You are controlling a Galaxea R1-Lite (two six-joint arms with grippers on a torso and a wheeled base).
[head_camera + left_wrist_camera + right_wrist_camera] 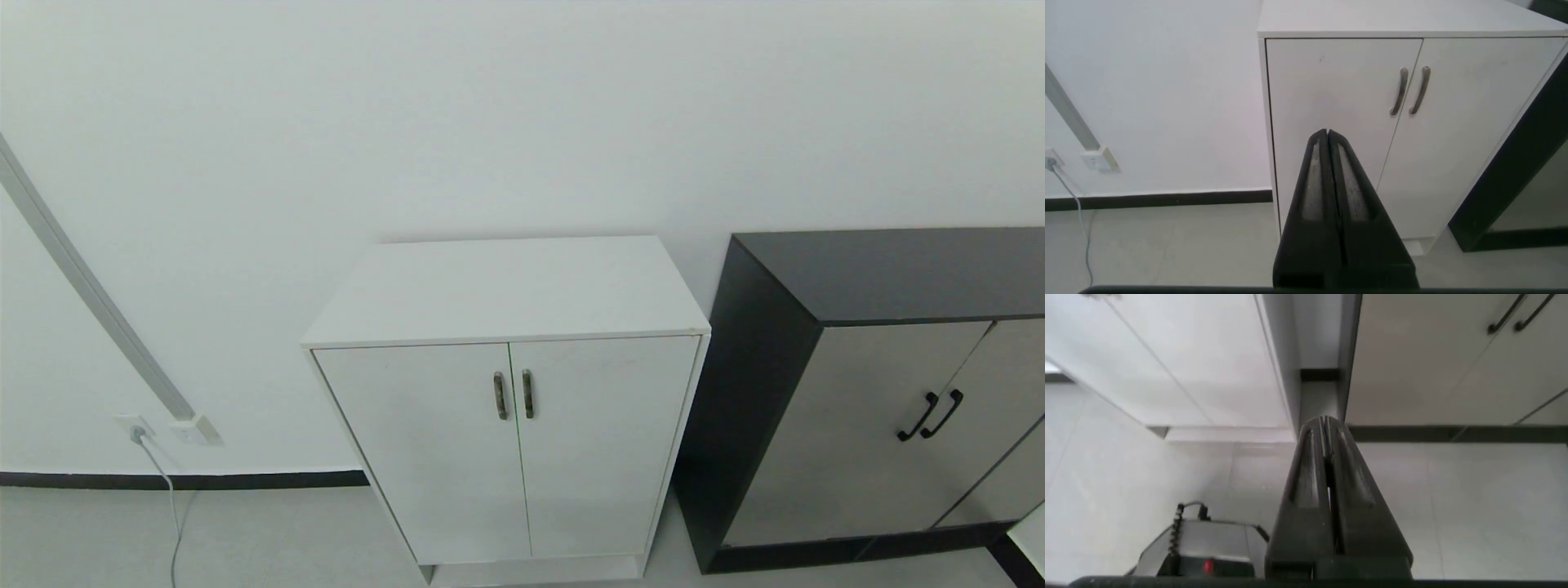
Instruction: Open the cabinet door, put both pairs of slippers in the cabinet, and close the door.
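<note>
white cabinet, grey handles, black cabinet, black gripper

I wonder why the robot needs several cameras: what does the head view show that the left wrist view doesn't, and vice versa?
The head view adds the top of the black cabinet and its two black handles. The left wrist view adds the left end effector, shut, before the white cabinet. Both share that cabinet with doors shut, its two metal handles, and the wall socket with its cable.
</note>
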